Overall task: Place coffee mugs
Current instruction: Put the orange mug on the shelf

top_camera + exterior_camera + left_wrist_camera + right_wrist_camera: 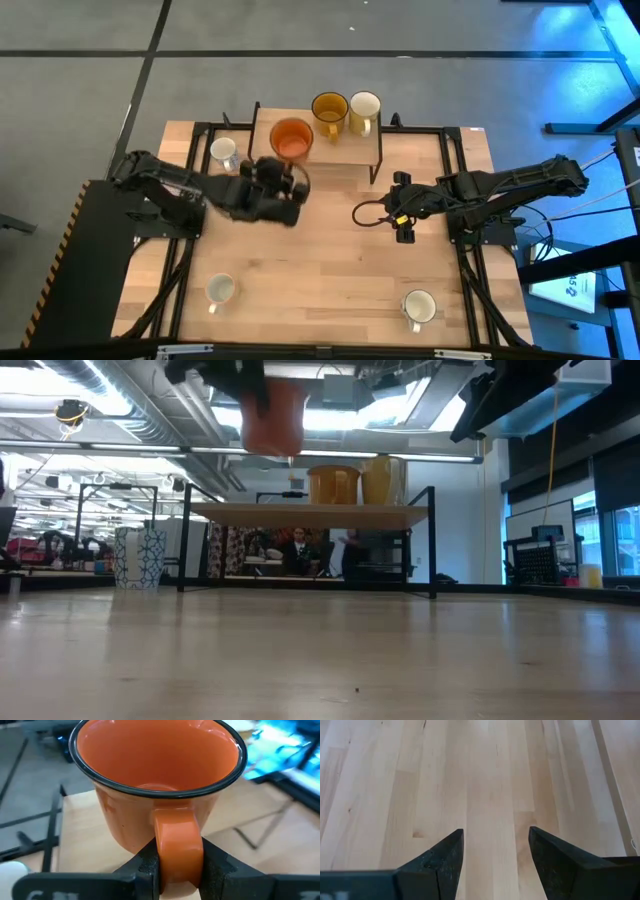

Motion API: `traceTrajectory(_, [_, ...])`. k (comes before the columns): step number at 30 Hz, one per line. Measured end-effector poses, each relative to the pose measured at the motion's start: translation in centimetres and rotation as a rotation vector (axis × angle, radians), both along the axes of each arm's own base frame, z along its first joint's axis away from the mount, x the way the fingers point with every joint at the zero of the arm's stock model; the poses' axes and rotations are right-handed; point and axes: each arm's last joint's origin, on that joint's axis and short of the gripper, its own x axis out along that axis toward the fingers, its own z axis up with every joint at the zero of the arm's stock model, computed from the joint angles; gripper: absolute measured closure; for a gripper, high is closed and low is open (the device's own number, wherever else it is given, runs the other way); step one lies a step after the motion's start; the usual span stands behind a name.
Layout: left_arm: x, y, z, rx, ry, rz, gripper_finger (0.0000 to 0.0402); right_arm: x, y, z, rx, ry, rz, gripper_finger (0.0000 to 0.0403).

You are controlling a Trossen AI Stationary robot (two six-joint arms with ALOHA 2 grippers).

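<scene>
My left gripper [283, 178] is shut on the bright orange mug [291, 139], carried in the air above the near left part of the wooden shelf [340, 152]; in the low view the orange mug [272, 415] hangs above shelf height. The amber-brown mug [329, 109] and the cream-yellow mug [364, 108] stand upright on the shelf. Three white mugs rest on the table: one at far left [224, 152], one near left [220, 290], one near right [418, 306]. My right gripper [402, 210] is open over bare table at the right, touching nothing. My left gripper pinches the orange mug's handle [178, 845] between its two fingers [146, 865], one on each side of the loop. The fingers come level from the table's near-left side. The mug is lifted clear and upright, mouth up.
The shelf [310, 512] stands on dark metal legs at the table's far middle, with free room on its left part. A patterned white cup [139, 556] shows at far left in the low view. People sit in the room behind.
</scene>
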Motion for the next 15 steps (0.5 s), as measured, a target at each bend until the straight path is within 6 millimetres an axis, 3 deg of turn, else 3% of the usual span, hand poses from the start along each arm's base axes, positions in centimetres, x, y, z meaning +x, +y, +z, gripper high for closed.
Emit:
traceTrajectory(9, [0.8,7.5,-0.7,-0.095,0.101,0.121,0.0322,0.0,-0.1,0.0,-0.01,-0.004,-0.028,0.0194])
traceTrajectory(15, [1.5,10.9,-1.0,-0.093,0.055,0.148,0.0322,0.0,-0.1,0.0,-0.015,-0.001,-0.041,0.0194])
